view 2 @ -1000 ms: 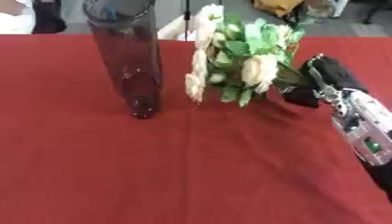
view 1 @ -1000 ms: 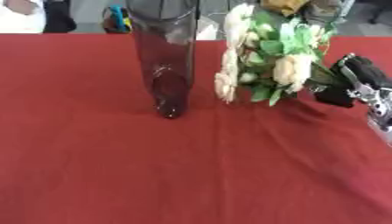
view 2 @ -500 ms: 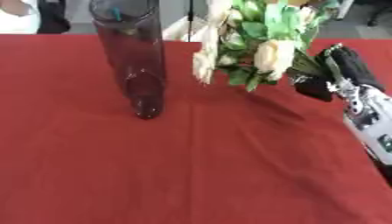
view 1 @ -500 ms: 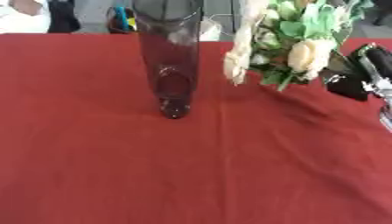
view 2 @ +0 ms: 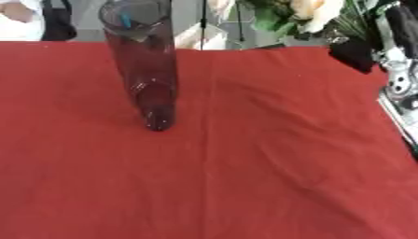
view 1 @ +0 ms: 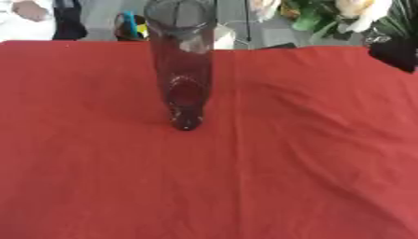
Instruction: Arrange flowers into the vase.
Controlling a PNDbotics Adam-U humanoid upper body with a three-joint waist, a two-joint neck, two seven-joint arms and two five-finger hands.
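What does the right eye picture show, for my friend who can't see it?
A tall clear glass vase stands empty on a red tablecloth. At the top right, the robot's right hand holds a bunch of cream flowers with green leaves up high, partly out of the picture.

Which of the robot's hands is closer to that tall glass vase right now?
The right. The right hand is up at the table's far right corner holding the flowers, off to the right of the vase. The left hand shows in neither view, so its distance cannot be judged.
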